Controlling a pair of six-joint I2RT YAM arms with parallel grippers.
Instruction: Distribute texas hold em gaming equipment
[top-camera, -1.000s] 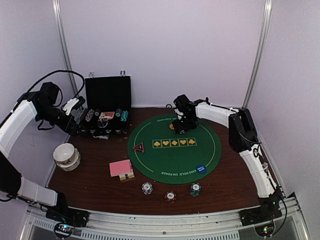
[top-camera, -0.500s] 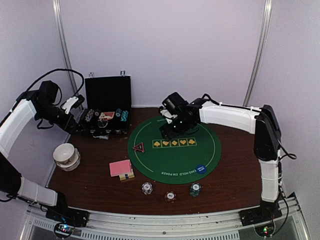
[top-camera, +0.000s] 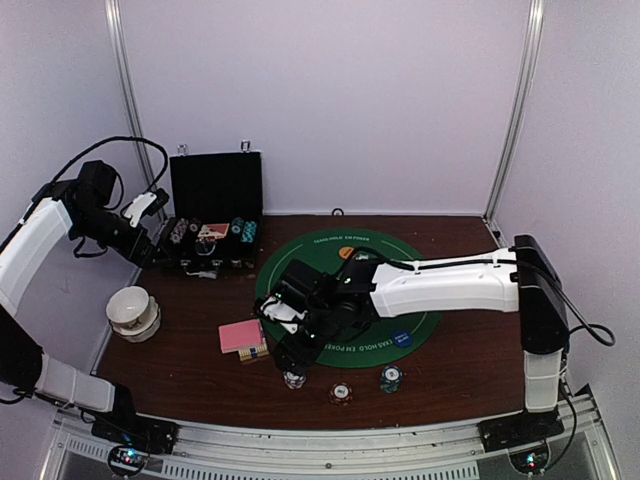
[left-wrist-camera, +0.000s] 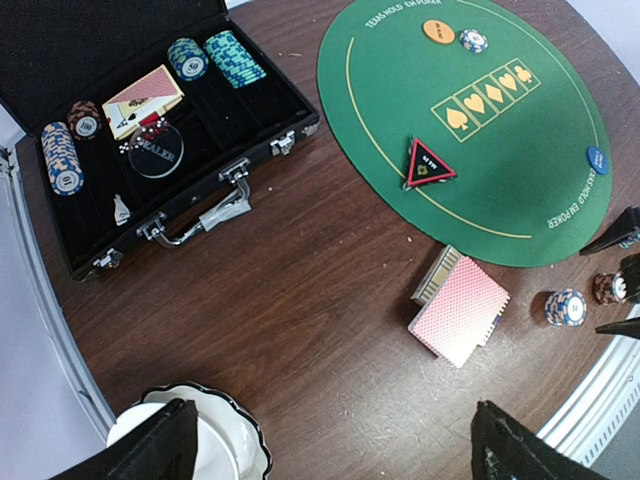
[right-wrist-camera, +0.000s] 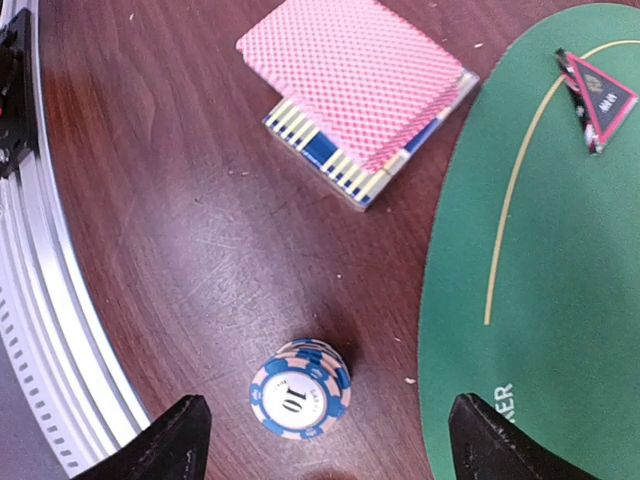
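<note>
Right gripper (right-wrist-camera: 327, 445) spread open, empty, over the chip stack (right-wrist-camera: 300, 390) just off the mat (right-wrist-camera: 540, 250). Centre it, drop straight, pinch low, and stay clear of the cards (right-wrist-camera: 355, 80).

Dark brown wood counter (top-camera: 180, 350) under me, grain and fine scuffs visible up close (a few pale specks too). Back wall (top-camera: 330, 100) is plain and pale with a faint lilac tint, and the side walls (top-camera: 590, 150) look the same. Two slim metal posts (top-camera: 121, 90) run up where the walls meet. A ribbed aluminium rail (top-camera: 330, 452) runs along my near edge. Light is soft and even.
</note>
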